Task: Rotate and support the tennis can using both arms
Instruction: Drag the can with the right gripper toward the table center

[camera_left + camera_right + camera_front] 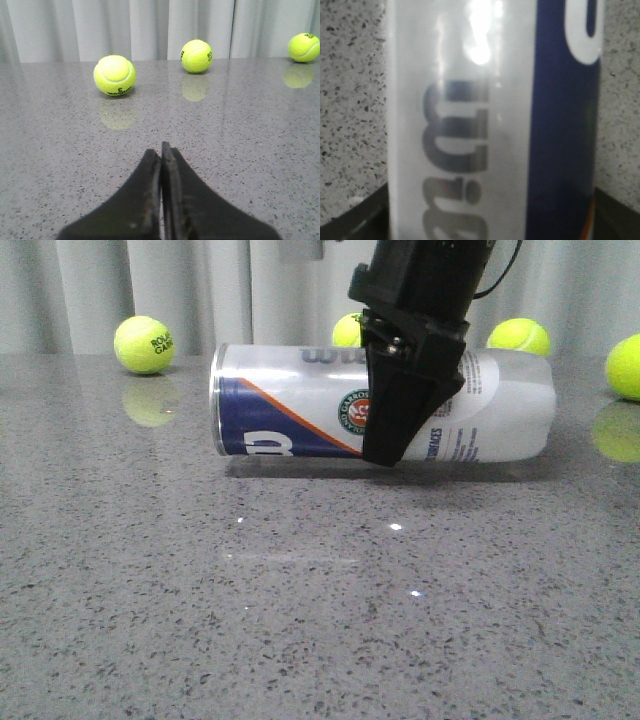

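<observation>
The tennis can (300, 405) is shown in the front view lying on its side on the grey speckled table (300, 620), its silver rim turned toward the left, with the right gripper (400, 430) lowered over its middle so that the black fingers straddle the label beside the round badge. Four tennis balls (144, 344) are seen behind the can, near the pale curtain (200, 280). In the left wrist view, the left gripper (161, 150) is seen with its fingers (145, 190) pressed together and holding nothing, above bare tabletop; three balls are seen beyond it, well apart from it. In the right wrist view, the can (490, 120) fills the frame, blurred, and is flanked at both lower corners by the dark fingers (355, 225) of the right gripper, closed against its sides.
</observation>
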